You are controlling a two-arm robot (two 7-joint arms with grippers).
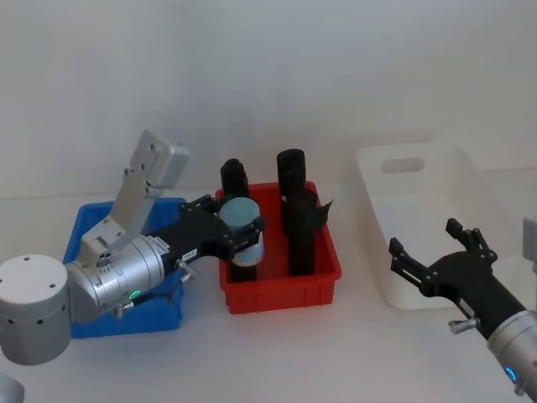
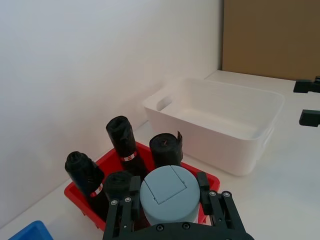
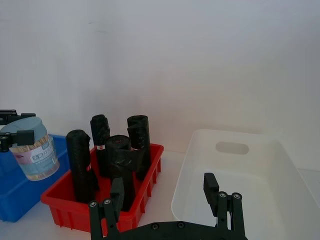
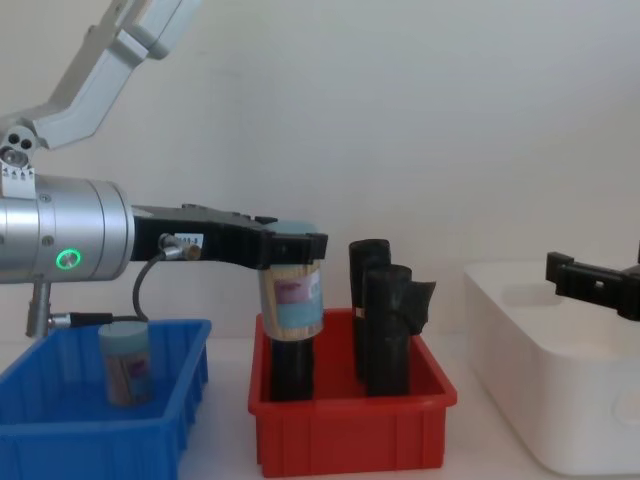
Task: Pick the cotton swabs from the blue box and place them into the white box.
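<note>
White wall (image 1: 268, 67) behind red bin (image 1: 281, 290); left gripper (image 1: 241, 225) fingers hold cotton swabs (image 4: 292, 297) above it; right gripper (image 1: 424, 237) fingers wide.

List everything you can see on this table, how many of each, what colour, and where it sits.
Clear cylindrical cotton swab jars with pale blue-grey lids: two; one held above the red bin, one standing in the blue box.
Low blue plastic box: one, bright blue, on the robot's left.
Low red plastic bin: one, red, in the middle.
Tall black rolls: four, black, upright in the red bin.
Large white plastic tub: one, white, on the right, nothing inside.
Robot's left claw: black, shut on one cotton swab jar.
Robot's right claw: black, open, at the tub's near end.
</note>
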